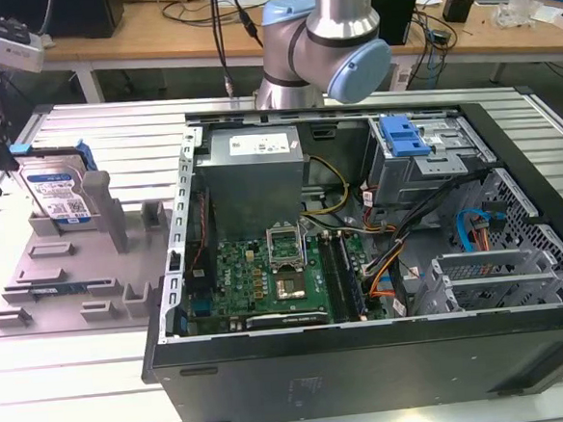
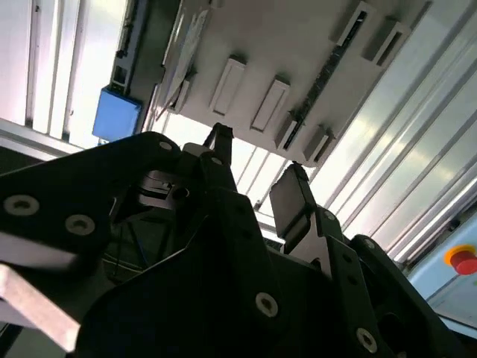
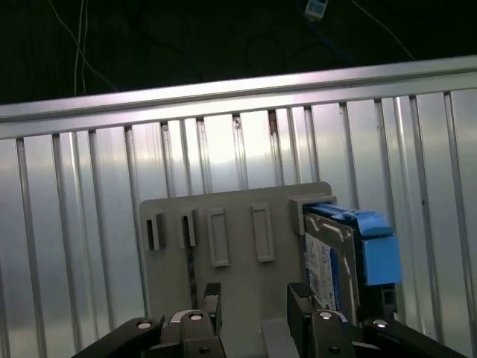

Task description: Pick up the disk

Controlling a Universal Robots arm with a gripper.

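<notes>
None of the pickup is done: the disk stands upright in its grey holder, while the gripper hovers near it, jaws apart and empty.

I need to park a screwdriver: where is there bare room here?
Bare ribbed table along the near edge of the grey tray, and behind the tray. Crowded: inside the case, and the tray corner holding the disk.
</notes>
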